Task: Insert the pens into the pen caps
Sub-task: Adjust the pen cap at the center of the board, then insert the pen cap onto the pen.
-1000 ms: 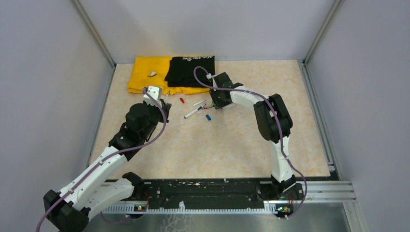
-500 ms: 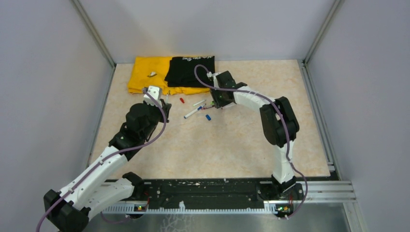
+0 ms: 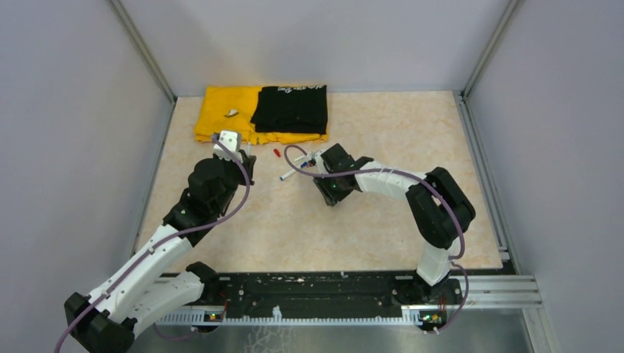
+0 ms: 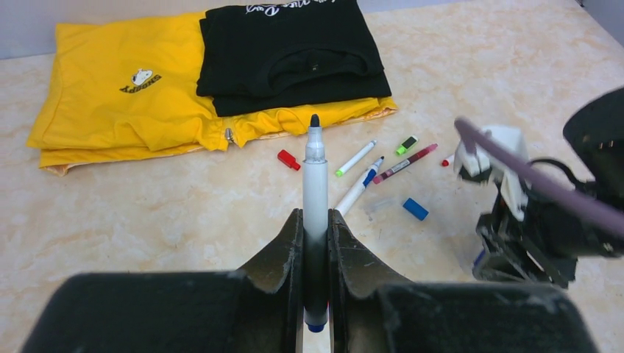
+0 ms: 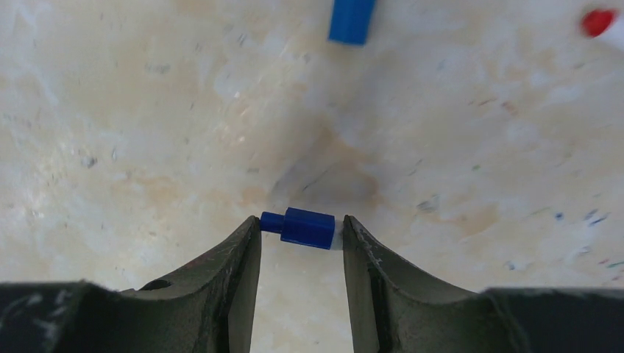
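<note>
Table point(image 3: 368, 235): beige marbled top, grey walls on 3 sides.
Yellow shirt point(image 4: 110, 110): folded, at the far edge, left of centre.
Black shirt point(image 4: 291, 51): folded, lying on the yellow shirt's right part.
Left gripper point(image 4: 315, 220): clamped on the black-tipped pen point(image 4: 315, 173); white barrel stands up out of the jaws, tip bare, blue end below the fingers.
Right gripper point(image 5: 302, 228): low over the table; fingertips pinch the dark blue cap point(image 5: 307, 226) end to end, crosswise.
Loose pens: 4 on the table before the shirts: green-tipped pen point(image 4: 355, 158), blue-banded pen point(image 4: 359, 187) just beside it, maroon pen point(image 4: 406, 162) to their right, red-ended white pen further right, partly hidden by the right gripper.
Loose caps: red cap point(image 4: 289, 159) near the yellow hem; green cap point(image 4: 405, 144) just beside the maroon pen; light blue cap point(image 4: 415, 209) nearer, apart.
</note>
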